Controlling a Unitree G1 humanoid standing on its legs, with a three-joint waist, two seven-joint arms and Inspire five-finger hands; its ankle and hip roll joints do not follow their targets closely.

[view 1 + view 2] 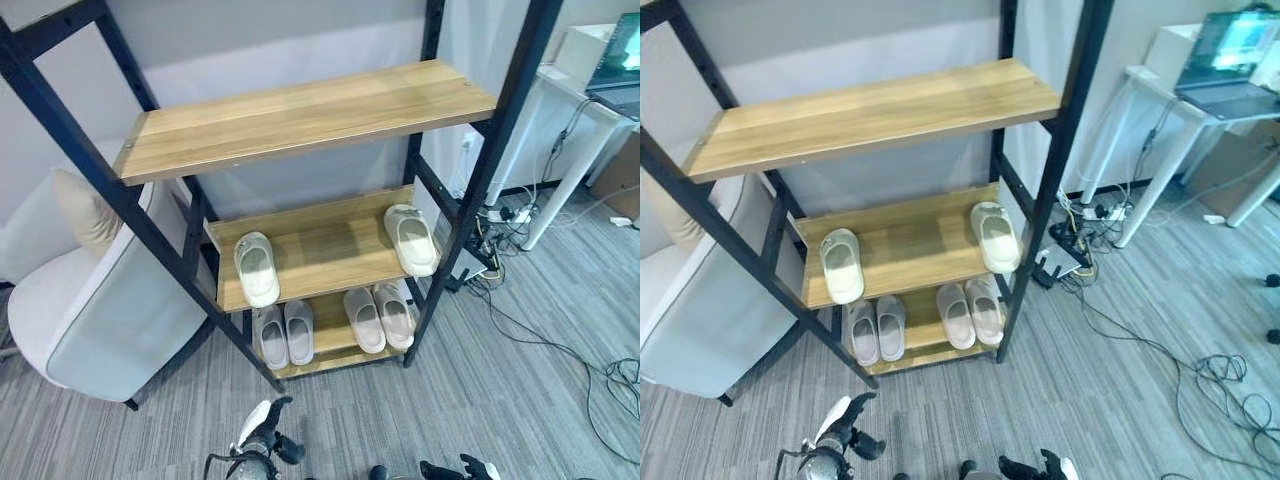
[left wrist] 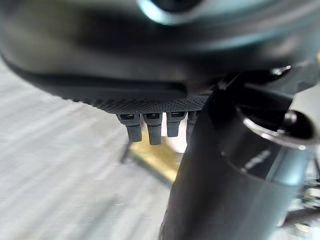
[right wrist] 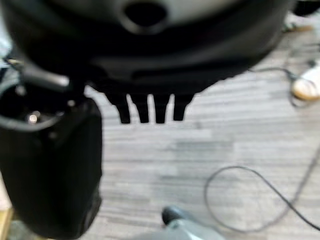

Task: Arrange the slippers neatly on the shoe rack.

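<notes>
A shoe rack [image 1: 478, 190] with a black frame has three wooden shelves in view. On the middle shelf [image 1: 330, 250] two cream slippers lie far apart, one at the left end [image 1: 257, 268] and one at the right end [image 1: 411, 239]. The bottom shelf holds a grey pair [image 1: 283, 333] on the left and a pale beige pair [image 1: 379, 316] on the right. My left hand [image 1: 262, 430] hangs low in front of the rack, fingers [image 2: 150, 130] straight, holding nothing. My right hand [image 1: 462, 468] is low at the bottom edge, its fingers [image 3: 150, 107] also straight over the carpet.
A pale armchair [image 1: 100, 310] with a cushion presses against the rack's left side. To the right stands a white desk [image 1: 570, 110] with a laptop [image 1: 620, 60]. Cables and a power strip [image 1: 500, 225] lie on the grey carpet by the rack's right legs.
</notes>
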